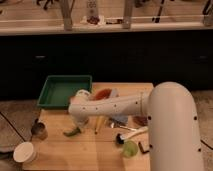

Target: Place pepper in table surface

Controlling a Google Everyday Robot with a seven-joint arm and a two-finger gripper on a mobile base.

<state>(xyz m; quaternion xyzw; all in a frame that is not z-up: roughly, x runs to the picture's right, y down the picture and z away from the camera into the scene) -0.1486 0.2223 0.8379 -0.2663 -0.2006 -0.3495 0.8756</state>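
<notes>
From the one camera, the gripper (80,119) sits low over the table surface (90,150), just at five o'clock of the green tray (50,95). The pepper (73,132) lies on the wood at seven o'clock of the gripper, seemingly touching it. I cannot tell whether it is gripped. Grasping looks nearly done; next calls for lifting the pepper.
</notes>
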